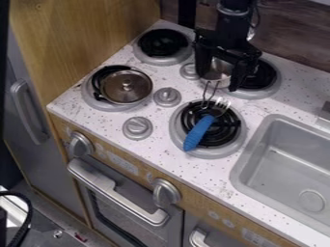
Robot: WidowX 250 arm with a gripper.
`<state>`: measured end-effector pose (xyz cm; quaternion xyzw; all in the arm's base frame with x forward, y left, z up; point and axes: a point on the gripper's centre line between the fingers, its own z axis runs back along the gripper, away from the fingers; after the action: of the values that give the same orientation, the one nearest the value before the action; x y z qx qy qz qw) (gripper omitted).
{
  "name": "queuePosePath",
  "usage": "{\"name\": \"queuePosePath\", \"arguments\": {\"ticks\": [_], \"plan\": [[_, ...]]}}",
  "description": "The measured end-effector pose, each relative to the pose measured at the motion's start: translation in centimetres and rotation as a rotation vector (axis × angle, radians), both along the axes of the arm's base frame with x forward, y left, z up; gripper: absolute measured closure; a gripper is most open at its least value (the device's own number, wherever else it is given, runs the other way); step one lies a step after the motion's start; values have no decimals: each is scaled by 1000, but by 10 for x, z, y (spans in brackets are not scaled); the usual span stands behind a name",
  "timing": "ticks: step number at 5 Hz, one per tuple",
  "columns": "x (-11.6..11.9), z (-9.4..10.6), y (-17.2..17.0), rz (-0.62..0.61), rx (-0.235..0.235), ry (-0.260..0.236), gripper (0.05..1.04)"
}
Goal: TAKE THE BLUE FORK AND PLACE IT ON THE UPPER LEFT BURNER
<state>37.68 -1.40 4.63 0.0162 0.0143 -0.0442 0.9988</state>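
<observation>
The black gripper hung over the rear right part of the stove top, its two fingers standing well apart, one to each side of a small metal pot as seen from the camera. Whether either finger touched the pot could not be determined; the fork was clear of both. The blue fork was found on the lower right burner, lying at a slant across the black coil, its metal tines toward the rear right and the end of its blue handle over the grey rim at the front. The pot's thin wire handle pointed forward, its end near the fork's tines. The upper left burner, a black coil in a grey surround, lay well apart from the fork, diagonally across the stove. On the lower left burner sat a round pan with a knobbed lid. The upper right burner was partly hidden by the gripper. Three grey knobs were noted on the speckled white counter, between the left and right burners. A grey sink was set into the counter to the right.
</observation>
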Motion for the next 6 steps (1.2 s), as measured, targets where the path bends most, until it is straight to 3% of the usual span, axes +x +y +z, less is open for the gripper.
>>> {"name": "queuePosePath", "arguments": {"ticks": [2, 4, 5, 6], "plan": [[-16, -35, 1, 21, 3, 70, 85], [-36, -73, 2, 115, -50, 66, 85], [-40, -95, 5, 141, -80, 28, 84], [-37, -108, 6, 151, -74, -4, 84]]}}
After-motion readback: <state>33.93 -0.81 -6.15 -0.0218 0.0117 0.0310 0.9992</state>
